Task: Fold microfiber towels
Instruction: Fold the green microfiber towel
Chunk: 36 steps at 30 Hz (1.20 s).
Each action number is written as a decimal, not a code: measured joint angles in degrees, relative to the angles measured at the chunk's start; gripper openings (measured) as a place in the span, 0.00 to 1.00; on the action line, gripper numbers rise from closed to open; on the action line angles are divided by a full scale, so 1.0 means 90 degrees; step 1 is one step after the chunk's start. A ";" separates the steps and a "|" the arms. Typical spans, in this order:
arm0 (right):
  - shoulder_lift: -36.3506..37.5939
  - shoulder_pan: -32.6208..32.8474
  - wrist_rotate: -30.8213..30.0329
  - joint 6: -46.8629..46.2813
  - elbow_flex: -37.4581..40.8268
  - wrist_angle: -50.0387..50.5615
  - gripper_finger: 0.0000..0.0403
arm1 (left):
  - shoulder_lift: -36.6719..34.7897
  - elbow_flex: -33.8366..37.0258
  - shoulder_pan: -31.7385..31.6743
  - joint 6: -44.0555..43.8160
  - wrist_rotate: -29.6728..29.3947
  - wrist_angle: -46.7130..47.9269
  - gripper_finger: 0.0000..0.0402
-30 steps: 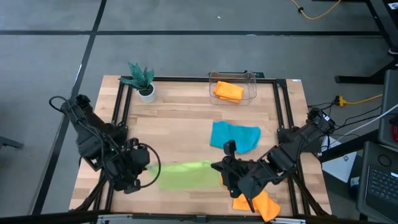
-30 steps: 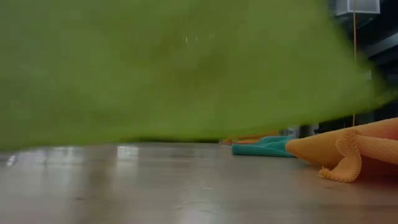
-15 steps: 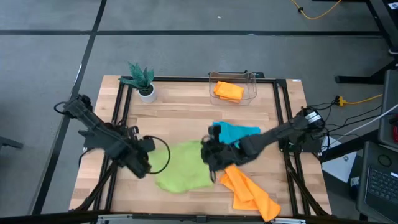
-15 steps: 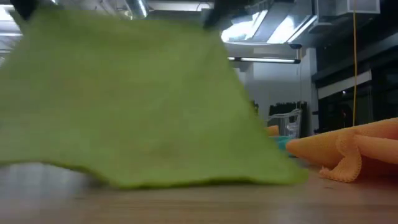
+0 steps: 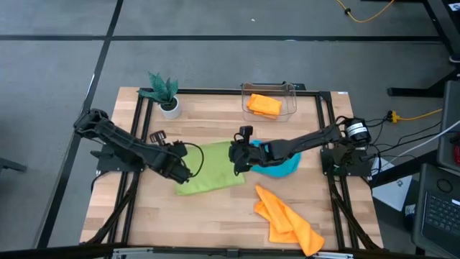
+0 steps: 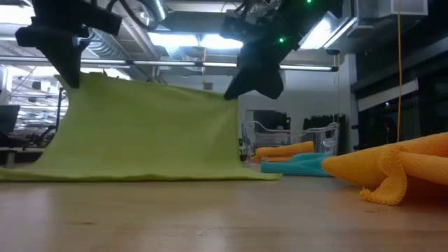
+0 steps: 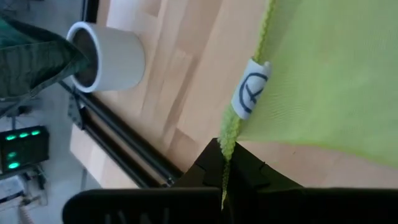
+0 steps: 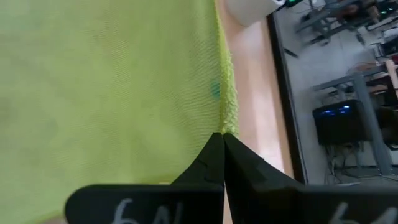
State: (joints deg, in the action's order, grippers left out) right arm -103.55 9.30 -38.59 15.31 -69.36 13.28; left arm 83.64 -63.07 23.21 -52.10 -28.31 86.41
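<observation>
One towel [image 5: 214,170] hangs between both grippers mid-surface, its lower edge on the wood. Another towel [image 5: 282,162] lies right of it, a third [image 5: 287,219] nearer the front, a fourth [image 5: 264,105] in the bin [image 5: 290,97] behind.

Both arms reach in over the middle of the table, raised off its surface. The left gripper [image 5: 185,153] is closed, pinching one top corner of the lime green towel [image 5: 214,173]; the right gripper [image 5: 237,152] is closed on the other corner, holding the edge taut between them.
</observation>
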 joint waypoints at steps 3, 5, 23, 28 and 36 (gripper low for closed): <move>0.0000 0.0009 0.0208 -0.0027 0.0036 0.0023 0.00 | 0.0000 0.0000 0.0046 -0.0013 0.0027 -0.0333 0.00; 0.0000 0.0038 0.0448 -0.0189 0.0036 0.0035 0.00 | 0.0000 0.0000 0.0135 -0.0022 -0.0020 -0.0663 0.00; -0.0529 0.0880 0.1698 -0.0510 0.0045 0.0573 0.00 | 0.0954 0.0693 0.1426 -0.0695 0.0983 -0.2816 0.00; -0.0762 0.0985 0.1812 -0.0508 0.0045 0.0642 0.01 | 0.1134 0.0695 0.1590 -0.0830 0.1077 -0.3197 0.00; -0.0723 0.1001 0.2669 -0.1067 0.0045 0.1426 0.10 | 0.1132 0.0695 0.1444 -0.1044 0.1899 -0.3223 0.17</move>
State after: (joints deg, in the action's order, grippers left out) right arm -110.06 18.31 -14.57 5.70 -68.95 26.12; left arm 93.82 -56.82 36.21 -61.49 -11.22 57.40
